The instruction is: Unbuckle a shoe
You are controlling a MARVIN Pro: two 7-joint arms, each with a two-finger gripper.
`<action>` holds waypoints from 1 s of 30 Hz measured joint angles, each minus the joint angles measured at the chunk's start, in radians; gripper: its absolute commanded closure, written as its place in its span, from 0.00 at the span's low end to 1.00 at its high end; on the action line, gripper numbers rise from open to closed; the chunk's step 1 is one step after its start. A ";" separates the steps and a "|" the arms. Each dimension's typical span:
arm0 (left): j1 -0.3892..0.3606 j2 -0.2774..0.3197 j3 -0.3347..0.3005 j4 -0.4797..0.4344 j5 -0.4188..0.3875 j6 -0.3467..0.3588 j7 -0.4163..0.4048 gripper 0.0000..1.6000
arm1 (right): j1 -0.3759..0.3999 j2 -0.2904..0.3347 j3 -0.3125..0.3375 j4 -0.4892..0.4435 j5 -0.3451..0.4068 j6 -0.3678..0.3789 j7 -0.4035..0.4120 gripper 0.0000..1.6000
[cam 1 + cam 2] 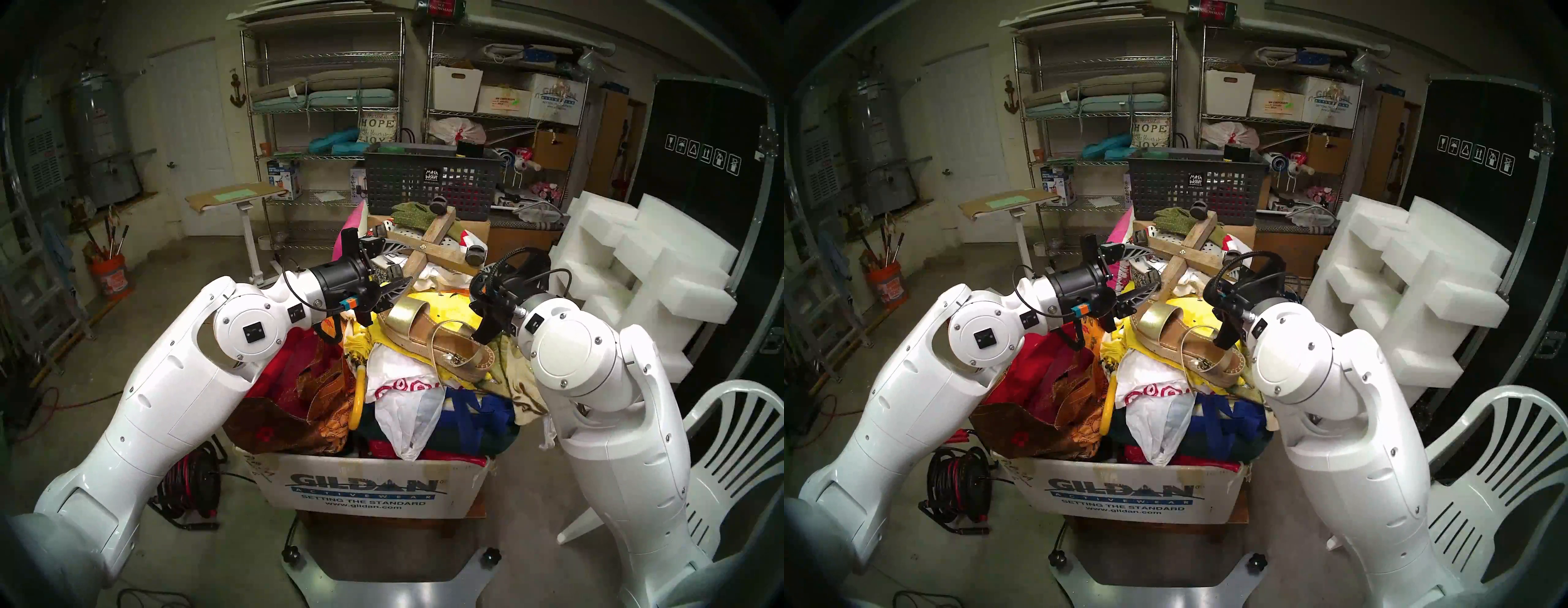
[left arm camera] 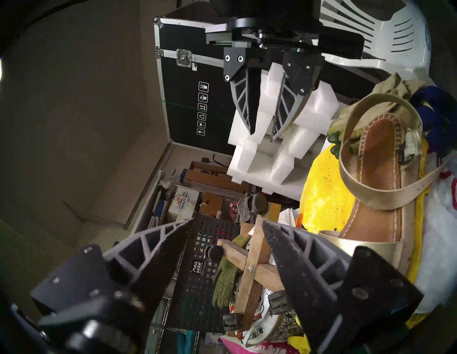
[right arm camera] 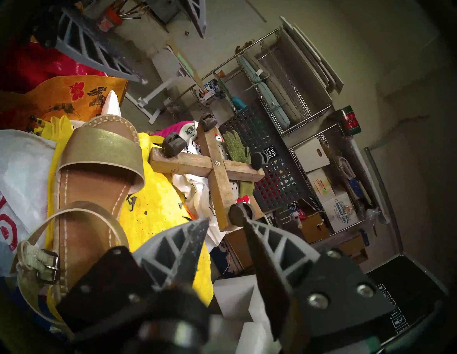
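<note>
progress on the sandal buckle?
Done: nothing visibly; the sandal lies on the clothes pile, ankle strap looped, buckle apparently fastened. In hand: nothing; left gripper open by the toe band, right gripper open beside the heel. Left: grasp strap, unbuckle.

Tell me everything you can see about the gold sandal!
The sandal lies sole-down on top of a heap of cloth in a box, mostly on a yellow cloth. It has a braided rope-like sole, a brown stitched footbed, a wide shiny gold toe band and a thin gold ankle strap looping up, still fastened at a small metal buckle. Both grippers, left and right, are near it, but neither holds it.
</note>
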 measured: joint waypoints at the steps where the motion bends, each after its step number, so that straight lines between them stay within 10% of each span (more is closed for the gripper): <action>1: 0.003 0.001 -0.001 -0.002 0.000 0.002 0.000 0.00 | 0.000 0.000 0.000 0.000 0.000 0.000 -0.001 0.00; 30: 0.023 0.016 -0.008 -0.016 0.000 0.026 0.008 0.00 | -0.001 -0.006 0.003 0.004 -0.001 -0.002 -0.013 0.00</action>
